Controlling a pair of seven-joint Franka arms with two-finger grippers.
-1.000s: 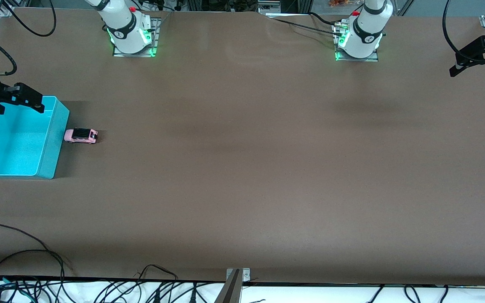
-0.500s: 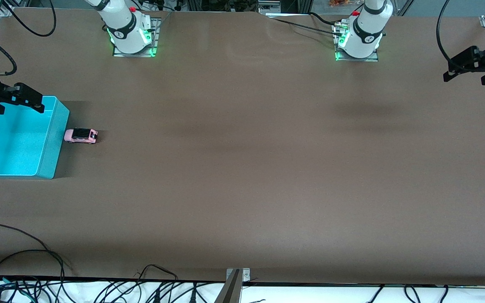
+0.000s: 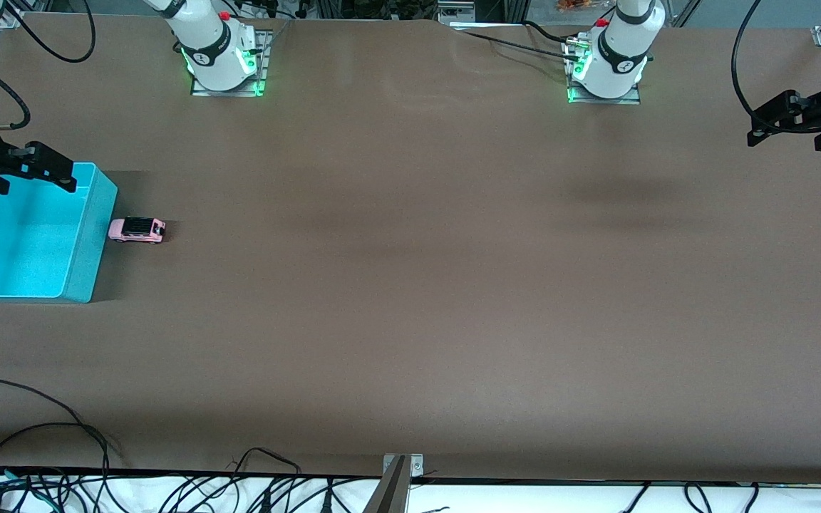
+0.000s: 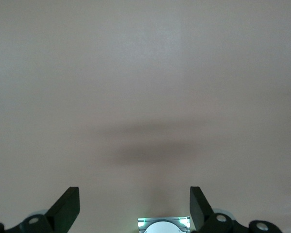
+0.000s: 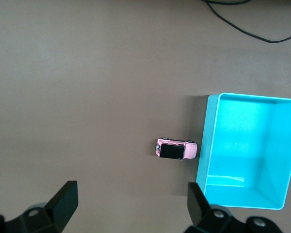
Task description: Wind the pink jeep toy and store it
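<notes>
Pink jeep toy (image 3: 137, 229) sits on brown tabletop (image 3: 410, 285), just beside turquoise bin (image 3: 90, 242), twd right arm's end. Right gripper (image 5: 131, 201) up over bin's rim, fingers wide, empty. Left gripper (image 4: 135, 206) over tabletop at left arm's end, wide, empty.

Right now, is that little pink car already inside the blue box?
No, the pink jeep toy sits on the table just beside the turquoise bin, outside its wall.
</notes>
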